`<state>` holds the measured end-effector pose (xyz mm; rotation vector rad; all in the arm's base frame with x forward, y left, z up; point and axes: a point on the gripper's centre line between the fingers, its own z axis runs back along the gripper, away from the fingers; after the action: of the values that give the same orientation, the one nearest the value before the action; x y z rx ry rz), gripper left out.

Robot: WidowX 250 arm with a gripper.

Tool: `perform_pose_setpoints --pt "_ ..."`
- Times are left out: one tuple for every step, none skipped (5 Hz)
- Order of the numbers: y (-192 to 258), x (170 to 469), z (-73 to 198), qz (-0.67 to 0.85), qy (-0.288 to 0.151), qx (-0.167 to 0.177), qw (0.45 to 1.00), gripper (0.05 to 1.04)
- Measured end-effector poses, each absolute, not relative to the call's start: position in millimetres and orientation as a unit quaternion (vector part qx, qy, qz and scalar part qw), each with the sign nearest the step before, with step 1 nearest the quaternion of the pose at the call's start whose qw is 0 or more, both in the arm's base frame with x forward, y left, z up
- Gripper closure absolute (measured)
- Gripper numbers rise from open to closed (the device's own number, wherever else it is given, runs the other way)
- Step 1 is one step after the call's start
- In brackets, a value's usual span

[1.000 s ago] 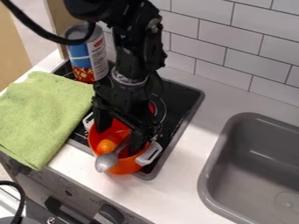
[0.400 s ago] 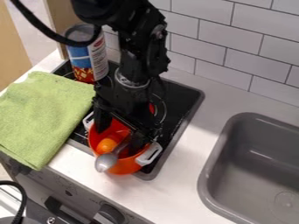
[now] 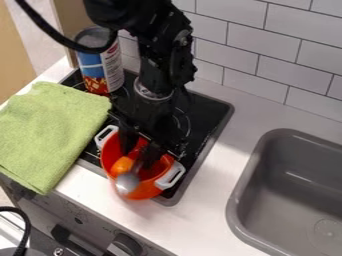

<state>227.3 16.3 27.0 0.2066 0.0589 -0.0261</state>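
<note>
The black gripper (image 3: 139, 150) reaches down from above into an orange pot (image 3: 141, 192) with white handles. Its fingers are partly apart, with some of the pot's orange inside visible between them. A silver spoon (image 3: 127, 183) leans over the pot's near rim, its rounded end outward and its handle close beside the right-hand finger; I cannot tell whether they touch. An orange object (image 3: 121, 166) lies in the pot, left of the spoon. The pot stands on the near part of the black stove top (image 3: 208, 116).
A green cloth (image 3: 50, 132) lies left of the pot, overlapping the stove's edge. A tall can (image 3: 100, 62) stands at the stove's back left. To the right is a grey sink (image 3: 284, 200), and a tiled wall (image 3: 280, 55) runs behind the counter.
The gripper's fingers have come closer together inside the pot, and the arm above has shifted slightly right. The spoon's rounded end has moved a little right, and the cloth's right corner has shifted slightly.
</note>
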Motion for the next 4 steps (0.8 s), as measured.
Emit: perform_pose_setpoints --pt "17 230 23 0.002 0.029 0.112 0.993 0.881" --pt "16 234 22 0.009 0.022 0.114 0.993 0.921" --pt "16 237 27 0.012 0.032 0.092 0.995 0.922" --pt "21 245 38 0.028 0.043 0.069 0.996 0.922"
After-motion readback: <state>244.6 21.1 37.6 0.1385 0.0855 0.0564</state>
